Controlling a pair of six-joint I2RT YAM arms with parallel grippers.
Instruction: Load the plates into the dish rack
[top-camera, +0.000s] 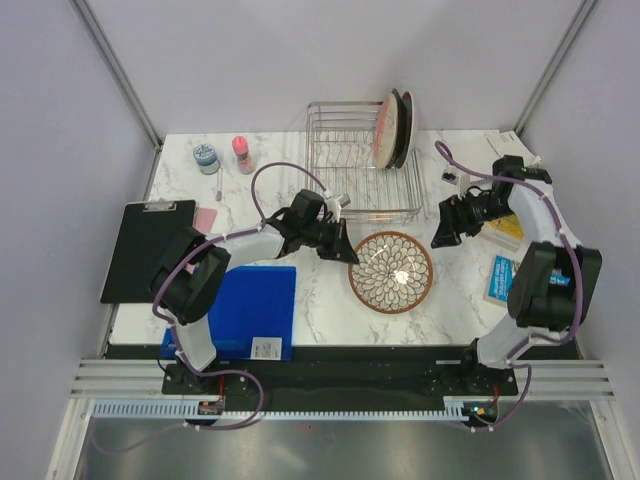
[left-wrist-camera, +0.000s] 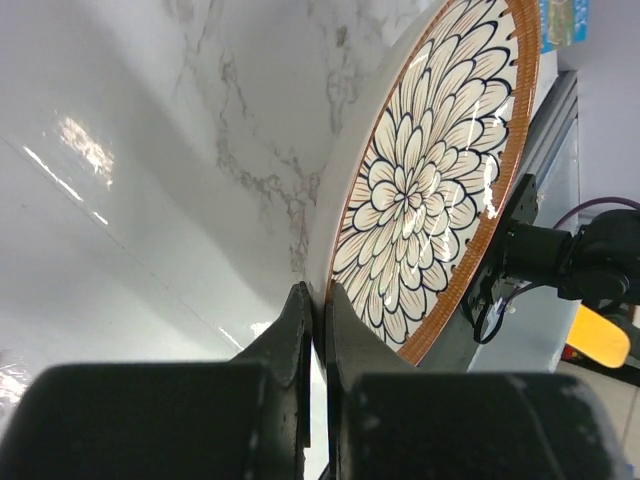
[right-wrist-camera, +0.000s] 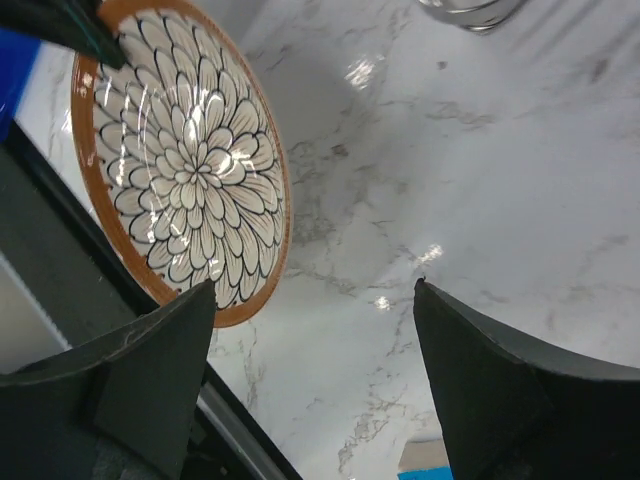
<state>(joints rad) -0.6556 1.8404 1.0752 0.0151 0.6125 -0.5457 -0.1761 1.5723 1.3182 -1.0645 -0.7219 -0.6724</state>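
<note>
The white plate with the brown petal pattern (top-camera: 392, 272) is held up above the marble table in front of the dish rack (top-camera: 345, 170). My left gripper (top-camera: 348, 252) is shut on its left rim; in the left wrist view the gripper (left-wrist-camera: 318, 298) pinches the plate (left-wrist-camera: 430, 170) edge between both fingers. My right gripper (top-camera: 442, 235) hovers open to the right of the plate, holding nothing. In the right wrist view the gripper (right-wrist-camera: 314, 288) spans bare marble, with the plate (right-wrist-camera: 185, 160) at upper left. Three plates (top-camera: 393, 128) stand upright at the rack's right end.
A black clipboard (top-camera: 145, 248) and a blue box (top-camera: 250, 305) lie at the left. Two small bottles (top-camera: 207, 155) (top-camera: 242, 152) stand at the back left. A yellow item (top-camera: 505, 230) and a blue packet (top-camera: 500, 278) lie by the right arm.
</note>
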